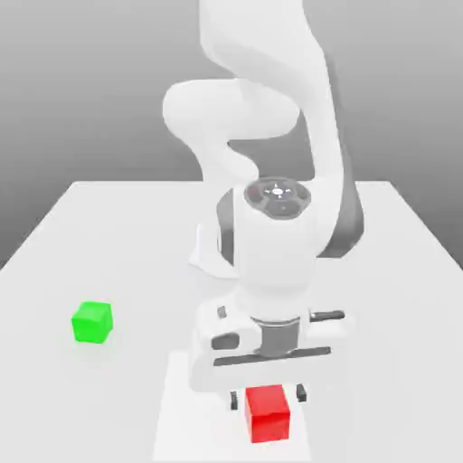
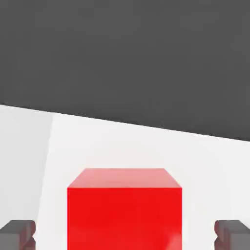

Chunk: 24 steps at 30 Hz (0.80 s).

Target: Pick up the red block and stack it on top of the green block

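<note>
Red is marking the nearest thing, the block to be lifted: the red cube (image 1: pixel 268 414) is sitting on a pale patch (image 1: pixel 179 425) at about six o'clock from the middle of the exterior view. Around it the gripper (image 1: pixel 268 396) is standing open, empty, one finger at nine o'clock and the other at three in that view, with air showing between each of the fingers (image 2: pixel 24 234) and the cube in the hand view. The gaps are looking fairly even, so a straight close is probably promising a clean grip; but if the gripper is sitting off-centre or slightly turned, one finger is going to be touching first, pushing or twisting the cube. If the tips are reaching too high on its sides, the hold is risking a slip on the lift; too low, and they are risking a scrape on the table (image 1: pixel 389 325). Farther off, the green cube (image 1: pixel 92 322) is waiting at ten o'clock from the red one, well apart. A low carry is risking a knock that shifts it, a poor line-up is leaving the red cube overhanging, and an early or uneven release is tipping it off. Above and behind, the arm (image 1: pixel 271 249) is bending over the work, hiding some of the table.
</note>
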Tool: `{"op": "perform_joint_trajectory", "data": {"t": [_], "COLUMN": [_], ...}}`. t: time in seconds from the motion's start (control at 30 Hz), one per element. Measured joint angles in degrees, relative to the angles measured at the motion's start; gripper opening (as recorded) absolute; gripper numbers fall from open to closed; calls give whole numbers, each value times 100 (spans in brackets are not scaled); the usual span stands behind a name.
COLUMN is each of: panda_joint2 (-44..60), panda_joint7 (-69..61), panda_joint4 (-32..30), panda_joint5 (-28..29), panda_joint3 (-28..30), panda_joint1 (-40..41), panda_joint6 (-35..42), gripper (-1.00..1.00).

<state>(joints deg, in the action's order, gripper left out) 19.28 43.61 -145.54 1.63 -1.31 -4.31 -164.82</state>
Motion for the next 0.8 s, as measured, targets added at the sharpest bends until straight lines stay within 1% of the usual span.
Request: {"op": "perform_joint_trajectory", "data": {"t": [0.2,0.4,0.57,0.8], "panda_joint2": [-1,-1049,-1541,-2184], "panda_joint7": [14,57,1150,2994], "panda_joint4": [-1,-196,-584,-1147], "panda_joint5": [14,-99,-163,23], "panda_joint3": [-6,-5,564,1002], "panda_joint1": [7,92,599,1689], "panda_joint6": [1,854,955,1029], "gripper": [-100,-100,-100,-100]}}
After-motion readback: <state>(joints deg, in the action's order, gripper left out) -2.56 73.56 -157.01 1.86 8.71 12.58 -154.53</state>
